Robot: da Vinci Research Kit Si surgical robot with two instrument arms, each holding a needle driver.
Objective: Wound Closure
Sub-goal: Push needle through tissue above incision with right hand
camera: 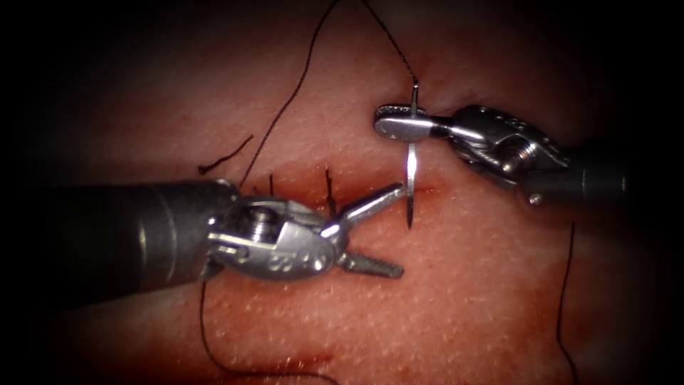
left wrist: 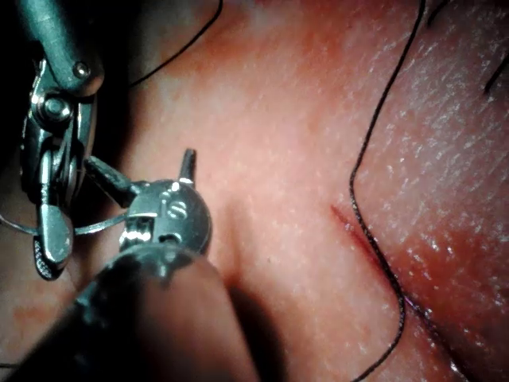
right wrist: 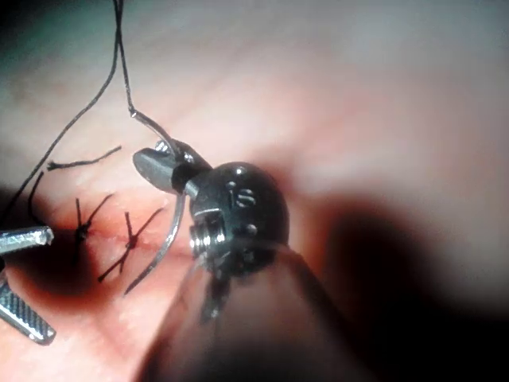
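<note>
Nearest the endoscope, the left arm's steel needle driver point(camera: 381, 232) comes in low from the left with its two ribbed jaws spread wide and grasping nothing; the upper jaw tip lies just beside the shaft of the curved silver needle point(camera: 411, 167), a stance that looks, to my judgement, like readiness to take or steady it. Beneath it lies the pale pink pork-belly tissue point(camera: 463, 299), and the red-stained cut point(camera: 335, 187) runs across just behind the open jaws, with short dark stitch ends point(camera: 329, 187) standing up from it to the left of the needle. A little farther back, the right arm's steel needle driver point(camera: 399, 121) is clenched on the needle near its swaged end, holding it upright so that the point hangs over the cut; it appears free of the tissue, though whether the tip just touches the surface I cannot tell. From the needle's tail the thin black thread point(camera: 388, 36) climbs away toward the far edge, and a loose cut piece of thread point(camera: 224, 158) lies on the tissue left of the cut.
</note>
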